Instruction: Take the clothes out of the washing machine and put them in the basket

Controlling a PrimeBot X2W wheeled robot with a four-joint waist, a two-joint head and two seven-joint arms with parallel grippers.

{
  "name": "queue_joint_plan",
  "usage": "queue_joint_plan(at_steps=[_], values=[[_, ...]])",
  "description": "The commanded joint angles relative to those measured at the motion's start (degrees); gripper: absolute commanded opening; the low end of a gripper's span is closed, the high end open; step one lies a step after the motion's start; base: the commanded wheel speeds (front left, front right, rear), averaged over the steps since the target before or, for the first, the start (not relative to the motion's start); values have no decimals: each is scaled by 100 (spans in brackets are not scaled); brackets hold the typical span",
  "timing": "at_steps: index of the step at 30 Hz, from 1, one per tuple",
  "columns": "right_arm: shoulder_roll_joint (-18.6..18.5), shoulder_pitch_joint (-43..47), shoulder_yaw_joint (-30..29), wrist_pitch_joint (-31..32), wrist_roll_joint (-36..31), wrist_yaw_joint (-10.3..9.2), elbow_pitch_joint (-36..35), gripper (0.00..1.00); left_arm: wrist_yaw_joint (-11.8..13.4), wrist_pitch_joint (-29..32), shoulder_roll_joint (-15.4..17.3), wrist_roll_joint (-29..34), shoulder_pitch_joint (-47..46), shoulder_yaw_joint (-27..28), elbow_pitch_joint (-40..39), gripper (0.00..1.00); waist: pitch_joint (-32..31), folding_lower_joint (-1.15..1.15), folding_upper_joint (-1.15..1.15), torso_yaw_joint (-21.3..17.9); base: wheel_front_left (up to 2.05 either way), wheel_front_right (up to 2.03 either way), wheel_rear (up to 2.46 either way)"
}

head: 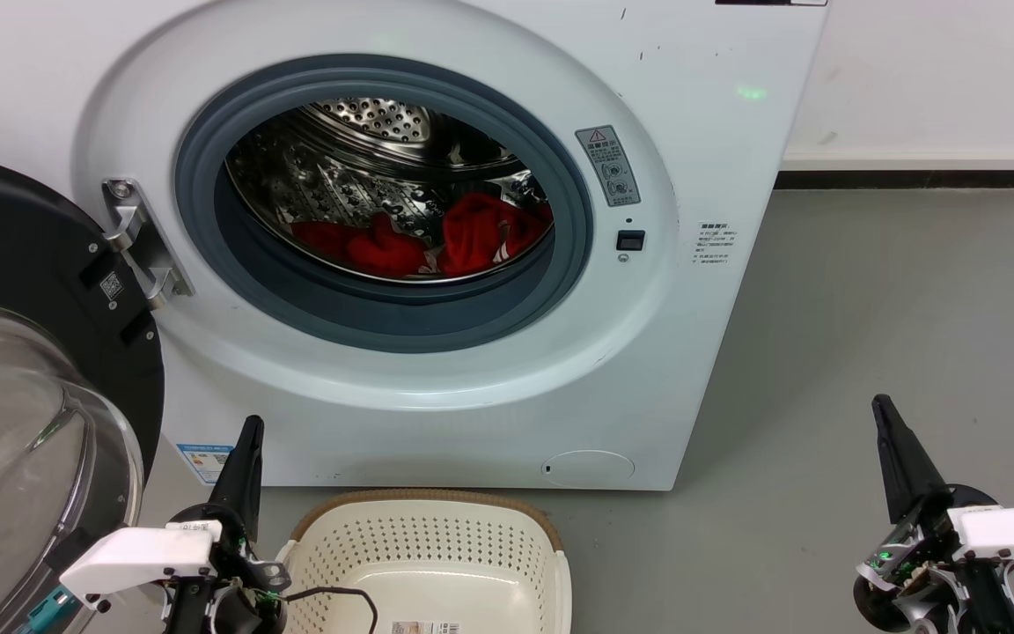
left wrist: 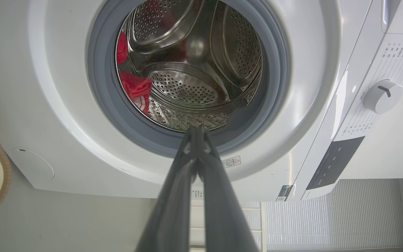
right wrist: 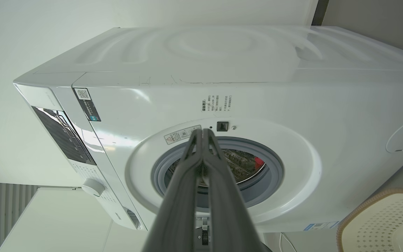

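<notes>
Inside, a few soft bright red fabric garments with white trim (head: 437, 238) lie heaped at the bottom of the perforated steel drum (head: 366, 123) of a large white front-loading washing machine (head: 718, 132), whose black-framed glass door (head: 23, 264) stands swung wide open on the robot's left. On the grey floor (head: 868, 308) just before the washer's front, below the round grey-rimmed porthole (head: 577, 229), sits a cream-white perforated plastic laundry basket with a brown woven-look rim (head: 423, 537). The left gripper (head: 251, 427) hovers beside the basket's left edge, its two long dark fingers pressed tip to tip and gripping nothing, pointing up toward the porthole. The right gripper (head: 879, 405) hangs over bare floor well to the right of the washer's front right corner, likewise closed tight and holding nothing. Seen from the left wrist, the garments (left wrist: 136, 89) rest against the drum's left side.
</notes>
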Motion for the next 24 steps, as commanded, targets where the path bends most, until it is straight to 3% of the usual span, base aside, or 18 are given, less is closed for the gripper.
queue_joint_plan(at_steps=[1, 24], values=[[-27, -67, -2, 5, 20, -2, 6, 0, -8, 13, -12, -14, -36, 14, -5, 0, 0, 0, 0, 0, 0, 0, 0], [-27, -67, -2, 5, 20, -2, 6, 0, -8, 13, -12, -14, -36, 14, -5, 0, 0, 0, 0, 0, 0, 0, 0]])
